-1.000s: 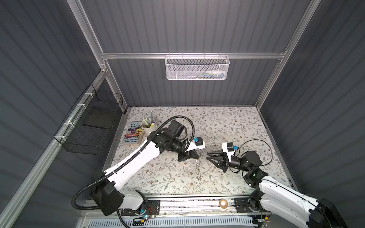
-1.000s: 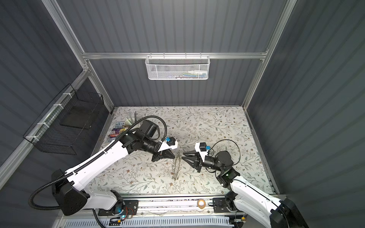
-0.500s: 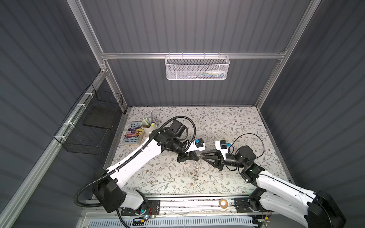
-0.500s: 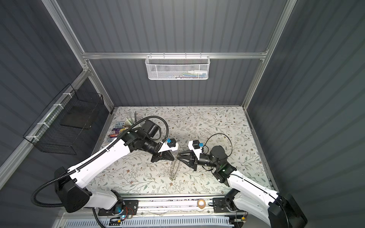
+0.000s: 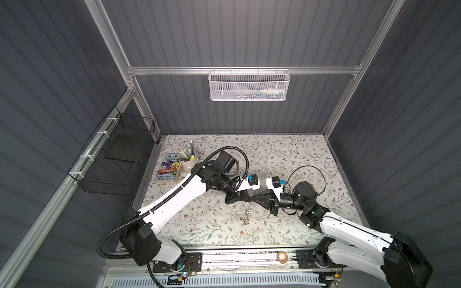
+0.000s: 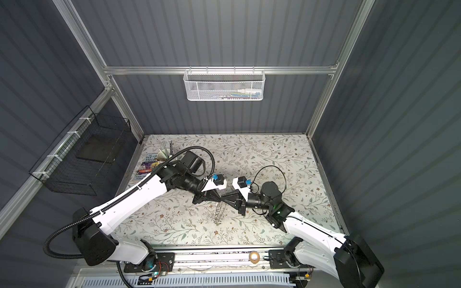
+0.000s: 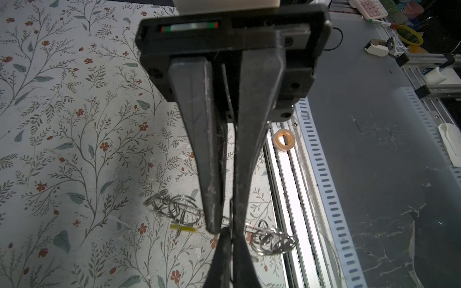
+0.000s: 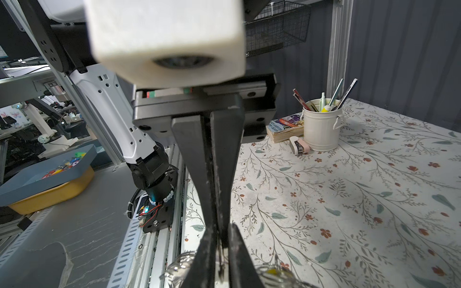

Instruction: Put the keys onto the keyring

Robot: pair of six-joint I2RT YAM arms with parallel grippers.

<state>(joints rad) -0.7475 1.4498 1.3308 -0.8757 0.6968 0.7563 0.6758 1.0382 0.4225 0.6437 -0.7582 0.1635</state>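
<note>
The keyring (image 5: 246, 214) (image 6: 219, 214) hangs edge-on above the middle of the floral table (image 5: 287, 154), its wire loops (image 7: 174, 209) bunched on either side of the jaws. My left gripper (image 5: 250, 198) (image 7: 232, 245) is shut on its top rim. A key's yellow tag (image 7: 184, 228) (image 8: 272, 271) hangs among the loops. My right gripper (image 5: 255, 198) (image 8: 222, 232) meets the left one tip to tip. Its fingers (image 7: 209, 174) stand narrowly open on either side of the left fingertips (image 8: 214, 162) and the thin rim.
A white cup of pens (image 5: 188, 162) and a book (image 5: 168, 170) sit at the back left, with a small tape dispenser (image 8: 300, 145) beside them. A tan tape roll (image 5: 282, 256) lies on the front rail. Wire baskets hang on the back wall (image 5: 249, 86) and left wall (image 5: 114, 154).
My right gripper has moved left to the left gripper's tip, and its jaws have narrowed. The left gripper has stayed about where it was, with the keyring hanging from it.
</note>
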